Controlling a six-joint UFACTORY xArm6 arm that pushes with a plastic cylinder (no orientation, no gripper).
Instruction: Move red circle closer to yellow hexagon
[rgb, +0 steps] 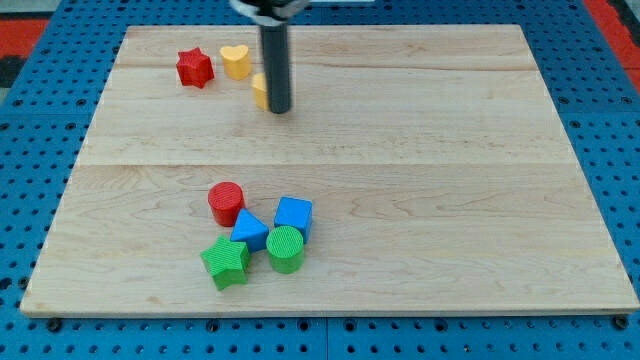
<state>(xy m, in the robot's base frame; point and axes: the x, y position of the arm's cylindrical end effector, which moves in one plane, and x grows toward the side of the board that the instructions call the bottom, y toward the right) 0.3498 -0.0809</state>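
Observation:
The red circle (226, 202) sits at the lower left of the wooden board (450, 150), touching a cluster of blocks. The yellow hexagon (259, 90) lies near the view's top, mostly hidden behind my rod. My tip (279, 110) rests on the board right beside the yellow hexagon, at its right side, far above the red circle.
A red star (195, 68) and a yellow heart (235, 61) sit at the view's top left. A blue triangle (249, 230), a blue cube (293, 215), a green circle (285, 248) and a green star (227, 261) cluster below the red circle.

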